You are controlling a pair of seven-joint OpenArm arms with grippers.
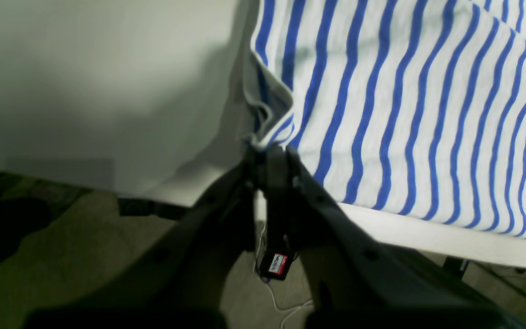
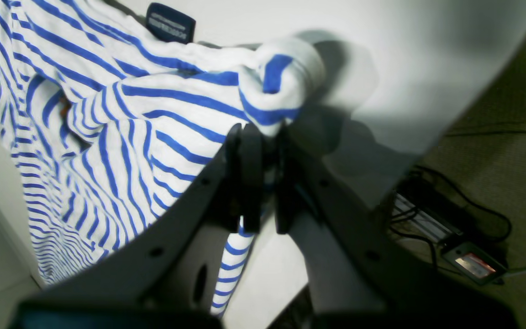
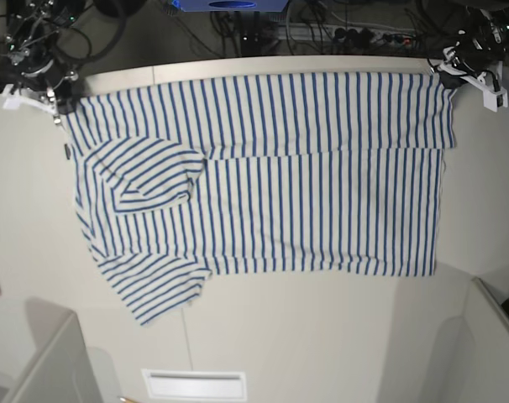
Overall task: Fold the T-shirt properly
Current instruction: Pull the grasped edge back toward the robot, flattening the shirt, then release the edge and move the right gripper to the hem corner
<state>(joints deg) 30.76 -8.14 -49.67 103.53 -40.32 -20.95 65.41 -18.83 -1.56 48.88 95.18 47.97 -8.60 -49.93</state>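
The white T-shirt with blue stripes (image 3: 271,168) lies spread across the white table (image 3: 322,336), one long side folded over along the far edge. My left gripper (image 1: 270,151) is shut on the T-shirt's corner (image 1: 267,132) at the far right of the base view (image 3: 448,71). My right gripper (image 2: 263,137) is shut on a bunched fold of the T-shirt (image 2: 281,82) at the far left of the base view (image 3: 57,105). The dark navy tag (image 2: 170,23) shows near it. One sleeve (image 3: 149,176) lies folded onto the body; the other (image 3: 158,294) sticks out toward the front.
Cables and electronics (image 3: 322,29) lie beyond the table's far edge. A small black device with a red label (image 1: 276,264) and wires sit on the floor below the table edge (image 1: 427,233). A white slotted panel (image 3: 191,384) is at the front.
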